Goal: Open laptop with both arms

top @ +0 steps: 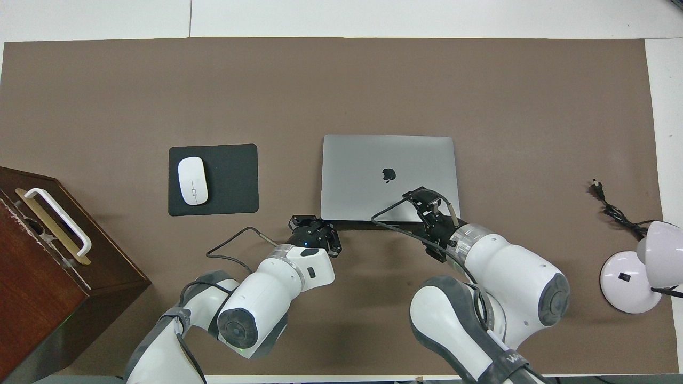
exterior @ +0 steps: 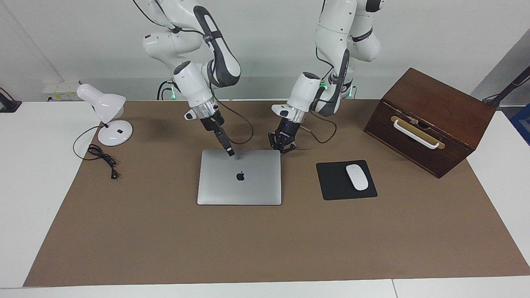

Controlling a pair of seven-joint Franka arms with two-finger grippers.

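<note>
The silver-grey laptop (exterior: 240,184) (top: 373,160) stands partly open on the brown mat, logo up. My right gripper (exterior: 231,153) (top: 428,201) slants down over the lid's strip nearest the robots, its tip at the lid surface; whether it touches I cannot tell. My left gripper (exterior: 283,149) (top: 315,228) hangs low just off the laptop's robot-side corner toward the left arm's end. It is shut, its fingertips meeting, and it holds nothing.
A black mouse pad (exterior: 331,184) with a white mouse (exterior: 357,177) lies beside the laptop toward the left arm's end. A brown wooden box (exterior: 430,120) with a white handle stands past it. A white desk lamp (exterior: 105,111) and its cord (exterior: 101,159) sit at the right arm's end.
</note>
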